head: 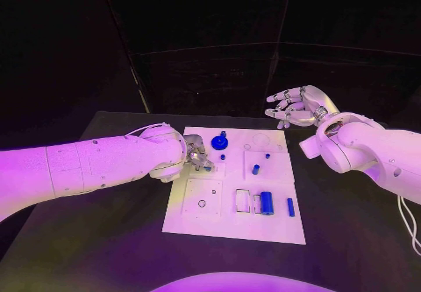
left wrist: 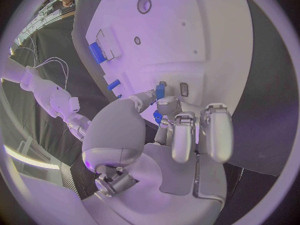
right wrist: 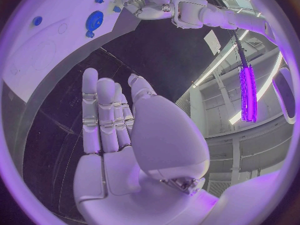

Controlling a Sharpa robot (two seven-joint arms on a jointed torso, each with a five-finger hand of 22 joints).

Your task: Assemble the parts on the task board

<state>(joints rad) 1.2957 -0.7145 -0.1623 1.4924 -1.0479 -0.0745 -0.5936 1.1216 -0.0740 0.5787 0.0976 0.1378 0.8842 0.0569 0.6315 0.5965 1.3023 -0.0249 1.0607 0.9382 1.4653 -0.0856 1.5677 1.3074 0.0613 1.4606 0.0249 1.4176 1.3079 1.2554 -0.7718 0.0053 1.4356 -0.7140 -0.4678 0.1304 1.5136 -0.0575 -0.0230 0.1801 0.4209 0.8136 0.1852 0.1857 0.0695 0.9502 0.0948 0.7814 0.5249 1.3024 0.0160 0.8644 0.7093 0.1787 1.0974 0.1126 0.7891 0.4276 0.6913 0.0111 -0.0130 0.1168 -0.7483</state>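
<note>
Flat white rectangular task board [head: 281,228] laid on the black surface [head: 105,243], small blue cylindrical part [left wrist: 160,91] pinched at the fingertips of the left hand [head: 194,158] over the board, right hand [head: 298,106] raised beyond the board's far corner, fingers [right wrist: 100,110] partly curled, nothing gripped.

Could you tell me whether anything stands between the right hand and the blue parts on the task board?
Nothing visible does. The right hand hovers half open past the far right corner of the task board, with only bare board between it and the round blue part.

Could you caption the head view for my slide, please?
Left hand works at the task board; right hand hovers half open.
</note>
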